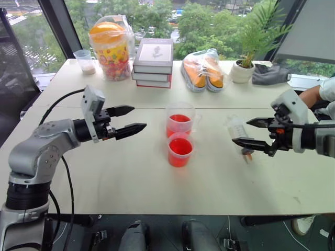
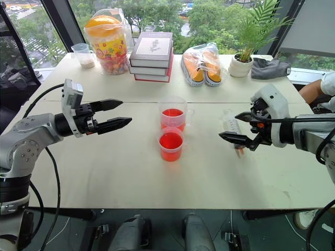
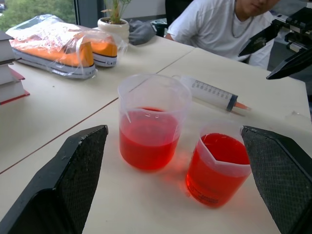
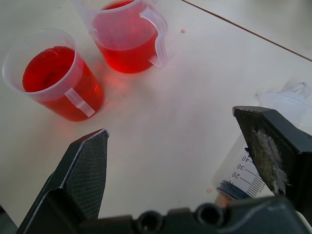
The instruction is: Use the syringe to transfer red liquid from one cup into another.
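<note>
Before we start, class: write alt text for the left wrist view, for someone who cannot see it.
Two clear cups of red liquid stand on a pale table between two open black fingers. Behind them a syringe lies flat, beyond it a seated person; wrapped shoes and a potted plant sit farther back.

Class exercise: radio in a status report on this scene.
Both grippers open, left, right. Syringe lying on table under right gripper, ungripped. Both cups hold red liquid. Path clear.
</note>
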Controlling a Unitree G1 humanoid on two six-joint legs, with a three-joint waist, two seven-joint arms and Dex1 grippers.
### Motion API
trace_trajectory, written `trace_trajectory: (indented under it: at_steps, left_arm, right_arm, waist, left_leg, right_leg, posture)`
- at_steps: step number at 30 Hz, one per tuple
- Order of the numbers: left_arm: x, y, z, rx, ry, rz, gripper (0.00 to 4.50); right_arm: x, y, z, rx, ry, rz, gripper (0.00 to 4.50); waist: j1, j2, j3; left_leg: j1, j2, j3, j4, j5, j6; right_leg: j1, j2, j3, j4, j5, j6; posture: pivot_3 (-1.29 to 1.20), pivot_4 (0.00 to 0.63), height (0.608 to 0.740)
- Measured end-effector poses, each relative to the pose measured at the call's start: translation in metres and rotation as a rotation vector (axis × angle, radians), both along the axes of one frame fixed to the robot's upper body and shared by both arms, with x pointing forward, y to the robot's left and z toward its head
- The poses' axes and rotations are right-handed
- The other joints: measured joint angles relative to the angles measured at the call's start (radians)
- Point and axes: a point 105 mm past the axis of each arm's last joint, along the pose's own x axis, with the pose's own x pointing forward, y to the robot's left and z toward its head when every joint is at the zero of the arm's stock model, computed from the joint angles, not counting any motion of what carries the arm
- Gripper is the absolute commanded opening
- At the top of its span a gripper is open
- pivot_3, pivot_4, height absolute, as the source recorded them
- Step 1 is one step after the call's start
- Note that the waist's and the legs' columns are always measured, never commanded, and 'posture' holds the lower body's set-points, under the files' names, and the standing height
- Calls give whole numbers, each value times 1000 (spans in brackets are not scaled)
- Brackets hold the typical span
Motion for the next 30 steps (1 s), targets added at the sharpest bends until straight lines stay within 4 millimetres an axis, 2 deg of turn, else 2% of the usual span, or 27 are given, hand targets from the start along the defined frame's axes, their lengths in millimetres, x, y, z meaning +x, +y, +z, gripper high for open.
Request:
trace_trajectory:
  at_steps: [4,9,30]
  left_arm:
    - [8,2,5,-14,-20,36,4500]
    - [6,0,6,-21,-15,15,4500]
    - [5,-1,5,-25,-21,-1,4500]
  right_arm:
    - [-1,-1,-3,-1,13,-5,4482]
    - [-2,-4,-9,-8,30,-20,4482]
    - [9,-11,-2,-15,17,-101,4482]
  waist:
    - [1,0,0]
    - [0,0,0]
    - [0,0,0]
  left_leg:
    - [0,0,0,0,0,0]
    - [0,0,0,0,0,0]
    - [0,0,0,0,0,0]
  right_leg:
    - [0,0,0,0,0,0]
    - [0,0,0,0,0,0]
    - [0,0,0,0,0,0]
  posture:
    - [0,150,740]
    - [0,150,740]
    - [0,150,740]
